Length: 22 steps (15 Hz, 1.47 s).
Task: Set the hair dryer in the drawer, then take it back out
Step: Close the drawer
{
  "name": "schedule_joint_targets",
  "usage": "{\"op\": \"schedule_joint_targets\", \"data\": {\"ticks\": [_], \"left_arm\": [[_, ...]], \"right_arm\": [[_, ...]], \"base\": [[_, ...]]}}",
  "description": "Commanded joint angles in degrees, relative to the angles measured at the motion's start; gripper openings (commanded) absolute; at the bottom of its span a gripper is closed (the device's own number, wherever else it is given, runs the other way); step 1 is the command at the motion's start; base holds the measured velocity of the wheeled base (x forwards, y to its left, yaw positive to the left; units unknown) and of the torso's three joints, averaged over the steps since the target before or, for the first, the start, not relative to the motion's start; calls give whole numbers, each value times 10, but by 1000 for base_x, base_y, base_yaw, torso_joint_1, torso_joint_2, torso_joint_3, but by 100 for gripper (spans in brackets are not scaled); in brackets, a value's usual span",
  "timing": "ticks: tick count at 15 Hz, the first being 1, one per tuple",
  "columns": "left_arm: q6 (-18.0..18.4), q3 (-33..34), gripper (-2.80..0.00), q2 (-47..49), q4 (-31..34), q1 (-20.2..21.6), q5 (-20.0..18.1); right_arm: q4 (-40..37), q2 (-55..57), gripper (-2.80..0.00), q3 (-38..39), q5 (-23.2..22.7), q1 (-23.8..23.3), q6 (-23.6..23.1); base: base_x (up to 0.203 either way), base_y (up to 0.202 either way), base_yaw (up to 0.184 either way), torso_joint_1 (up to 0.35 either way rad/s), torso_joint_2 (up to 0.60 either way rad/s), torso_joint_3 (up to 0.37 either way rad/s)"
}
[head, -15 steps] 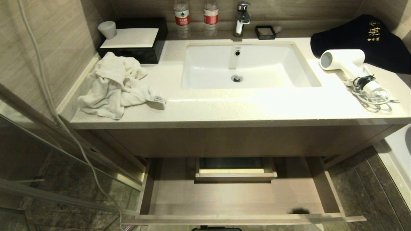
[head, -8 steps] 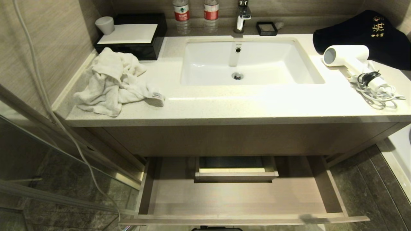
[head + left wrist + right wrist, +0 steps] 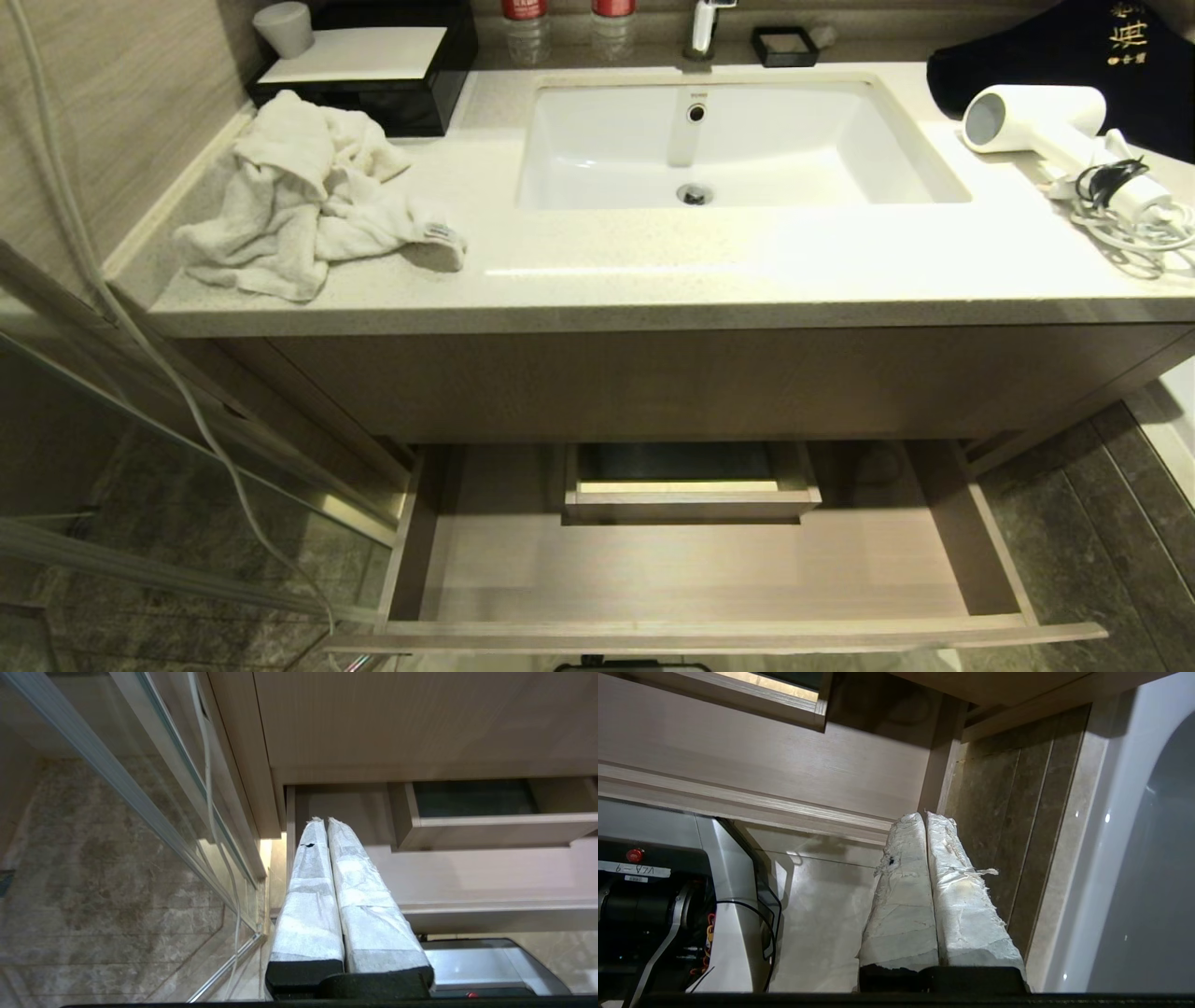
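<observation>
Right of the sink [image 3: 738, 140] lies the hair dryer [image 3: 1036, 117], handle slanting toward the counter's front-right corner, nearer the right gripper [image 3: 924, 816], pressed together low beside the open drawer [image 3: 709, 569].

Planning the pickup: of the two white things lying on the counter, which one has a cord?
The hair dryer, at the counter's right end by the dark cloth; its coiled cord lies beside the handle. The towel on the left has none.

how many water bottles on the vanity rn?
2. Both stand at the back of the counter, left of the faucet: left bottle, right bottle. The frame's top edge cuts off their upper parts; more could be out of view.
</observation>
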<state>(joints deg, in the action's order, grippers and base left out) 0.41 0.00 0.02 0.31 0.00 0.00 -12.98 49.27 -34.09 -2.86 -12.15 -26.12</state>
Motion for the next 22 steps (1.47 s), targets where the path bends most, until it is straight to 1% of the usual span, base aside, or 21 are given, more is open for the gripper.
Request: {"op": "schedule_joint_targets", "data": {"ticks": [1, 4, 16, 22], "left_arm": [[-1, 1, -280, 1, 0, 0, 0], [-1, 1, -280, 1, 0, 0, 0], [-1, 1, -280, 1, 0, 0, 0], [-1, 1, -280, 1, 0, 0, 0]], "right_arm": [[-4, -18, -280, 7, 0, 0, -2], [-27, -46, -280, 36, 1, -1, -2], [-17, -68, -280, 96, 1, 6, -2], [-17, -67, -280, 126, 1, 9, -2]], "base": [[0, 0, 0, -278, 547, 251], [0, 0, 0, -286, 548, 251], [0, 0, 0, -277, 500, 220], [0, 0, 0, -269, 377, 134]]}}
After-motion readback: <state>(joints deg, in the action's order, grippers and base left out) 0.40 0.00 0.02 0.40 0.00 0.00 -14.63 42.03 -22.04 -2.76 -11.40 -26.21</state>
